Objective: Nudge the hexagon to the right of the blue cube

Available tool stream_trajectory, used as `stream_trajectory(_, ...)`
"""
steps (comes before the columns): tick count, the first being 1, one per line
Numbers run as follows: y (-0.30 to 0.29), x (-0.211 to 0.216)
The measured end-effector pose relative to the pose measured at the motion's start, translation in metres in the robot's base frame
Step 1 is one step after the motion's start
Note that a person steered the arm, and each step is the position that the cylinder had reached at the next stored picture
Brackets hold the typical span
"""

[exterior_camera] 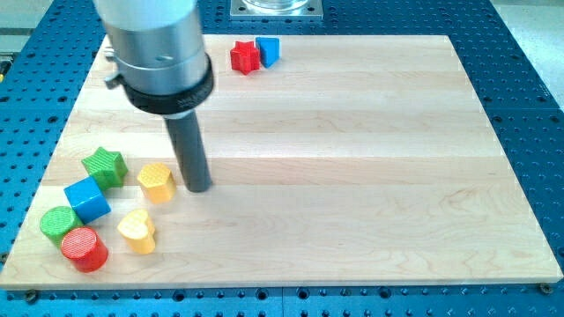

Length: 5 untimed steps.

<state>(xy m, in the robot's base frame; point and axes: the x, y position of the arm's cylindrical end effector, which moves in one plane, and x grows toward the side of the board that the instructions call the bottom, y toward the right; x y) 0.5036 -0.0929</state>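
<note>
Only 1 view exists, so no part of the scene is shared with another. The camera looks down at a slant from high above the view's bottom edge of the pale wooden worktop (352, 158), facing toward its far edge. It stands rather near: the worktop almost fills the picture, and the blue perforated base (529, 106) borders it.
</note>
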Motion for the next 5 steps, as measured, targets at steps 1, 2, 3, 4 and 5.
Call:
stream_trajectory(1, -0.004, -0.03)
stream_trajectory(2, -0.038, -0.038)
stream_trajectory(3, -0.065, -0.038)
stream_trajectory(4, -0.067, -0.032)
stream_trajectory(5, -0.048, -0.026)
